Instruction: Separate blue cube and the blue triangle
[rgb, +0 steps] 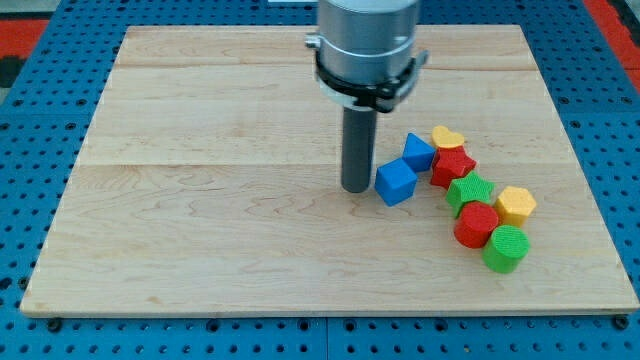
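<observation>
I am looking down on a pale wooden bench (220, 230) whose planks are running across the view, their seams showing as faint lines; it is sitting on a blue perforated base (30, 330) that is framing it on every side, with a red patch (25, 40) peeking in at the view's top left and another at the top right. My arm is coming in from the view's top as a grey cylinder (365, 40) with a dark collar, ending in the straight rod; there is no end effector that spreads or pinches, so I have nothing to report there. My tip (355, 189) is resting on the wood just to the view's left of the blue cube (396, 182), so close that I cannot tell whether they are touching. The blue triangle (418, 151) is sitting just up and right of the cube, the two apparently in contact. Further right a chain of blocks is trailing toward the view's bottom right: a yellow heart (447, 137), a red block (454, 165), a green block (470, 191), a yellow hexagonal block (516, 205), a second red block (477, 225) and a green cylinder (506, 248).
</observation>
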